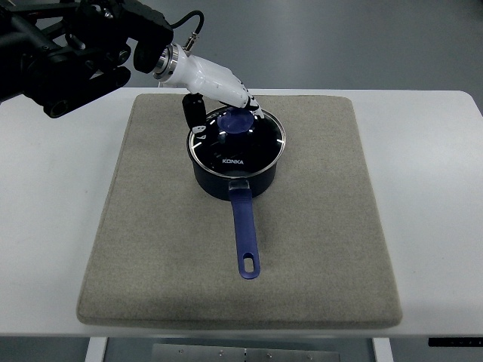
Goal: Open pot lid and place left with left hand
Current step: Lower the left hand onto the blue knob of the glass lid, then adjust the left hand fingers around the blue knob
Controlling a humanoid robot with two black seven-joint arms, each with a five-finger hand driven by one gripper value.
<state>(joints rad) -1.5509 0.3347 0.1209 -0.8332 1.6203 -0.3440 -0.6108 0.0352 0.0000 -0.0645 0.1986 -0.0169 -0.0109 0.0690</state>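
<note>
A dark blue saucepan (226, 181) stands on the grey mat, its blue handle (245, 234) pointing toward the near edge. A glass lid (260, 147) with a blue knob (238, 121) sits flat on the pot. My left hand (223, 105), white with dark fingertips, reaches in from the upper left and hovers over the knob of the lid. Its thumb (192, 113) hangs left of the knob and the other fingers (249, 100) lie just behind it. The fingers are spread and do not close on the knob. The right arm is out of view.
The grey mat (151, 264) covers most of the white table (45, 226). Bare mat lies to the left of the pot and to its right. The black left forearm (75, 53) crosses the top left corner.
</note>
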